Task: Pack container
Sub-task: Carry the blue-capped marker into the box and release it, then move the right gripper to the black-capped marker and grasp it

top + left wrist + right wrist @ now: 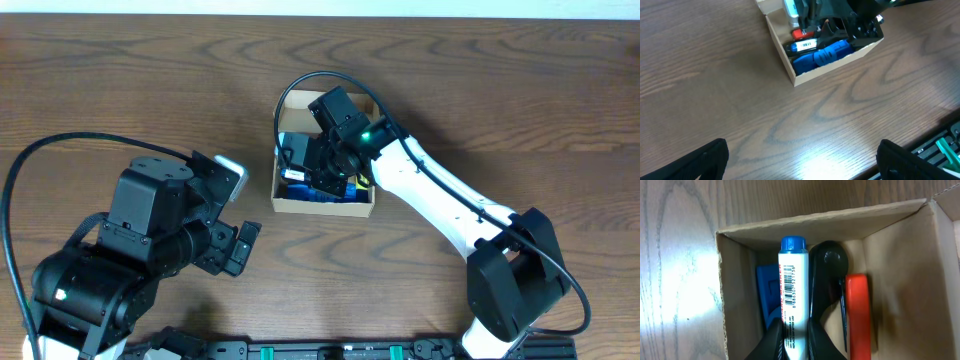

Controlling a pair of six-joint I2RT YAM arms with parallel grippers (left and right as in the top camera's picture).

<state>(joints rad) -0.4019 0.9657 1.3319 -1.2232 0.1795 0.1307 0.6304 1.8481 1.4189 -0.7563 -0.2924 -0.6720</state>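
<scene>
— Closest to us in the right wrist view are the fingers (771, 342) of our right gripper (794, 341), aren't they? What do we have between them?

— We have the white marker (792, 287) with the blue cap. The two fingers press on its barrel from either side, so we are pinching it. The capped end points toward the far wall of the container (830, 219).

— And where do we see the container?

— From overhead we see it on the wooden table (120, 80), a little past the middle and open at the top. Our right arm reaches over it from the near right, and the gripper sits within the opening.

— What else do we find inside?

— On one side of the marker we see a blue plastic piece (767, 287) lying against the wall. On the other side we see a black rounded handle (829, 265), just beside the marker, and past that a red piece (858, 310). We cannot tell what those three items are.

— And our left gripper (802, 150)?

— We see its two dark fingers at the bottom corners of the left wrist view, spread wide, with only table grain showing between them. It hangs over the near left part of the table, well apart from the container, which sits at the top of that view with one corner turned toward us.
</scene>
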